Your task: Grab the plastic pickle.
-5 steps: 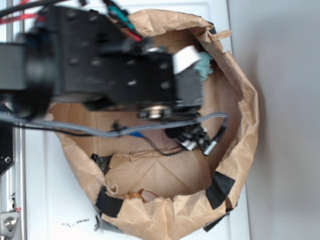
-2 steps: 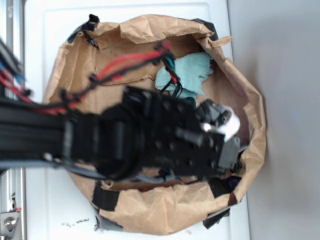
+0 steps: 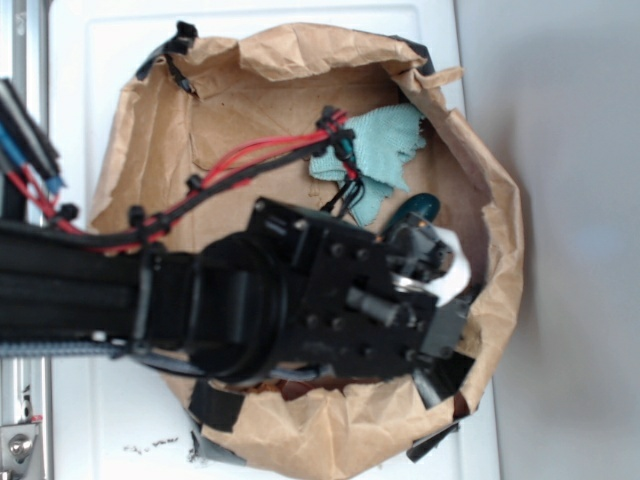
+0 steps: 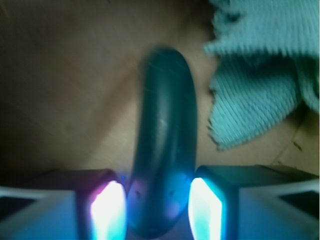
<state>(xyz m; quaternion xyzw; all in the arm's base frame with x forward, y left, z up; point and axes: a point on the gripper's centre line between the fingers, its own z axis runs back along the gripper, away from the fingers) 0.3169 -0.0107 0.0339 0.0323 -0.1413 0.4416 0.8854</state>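
No text, label, brand, number or sign can be read in either view. The small dark scribble on the white tabletop in the exterior view is too tiny and blurred to make out.

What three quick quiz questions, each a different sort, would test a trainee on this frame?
1. True or false: the plastic pickle lies between the gripper fingers.
2. Which lies beside the pickle? A) mint-green cloth B) sponge C) spoon
3. Fill in: everything sits inside a brown paper ____.

Key: 1 true; 2 A; 3 bag.
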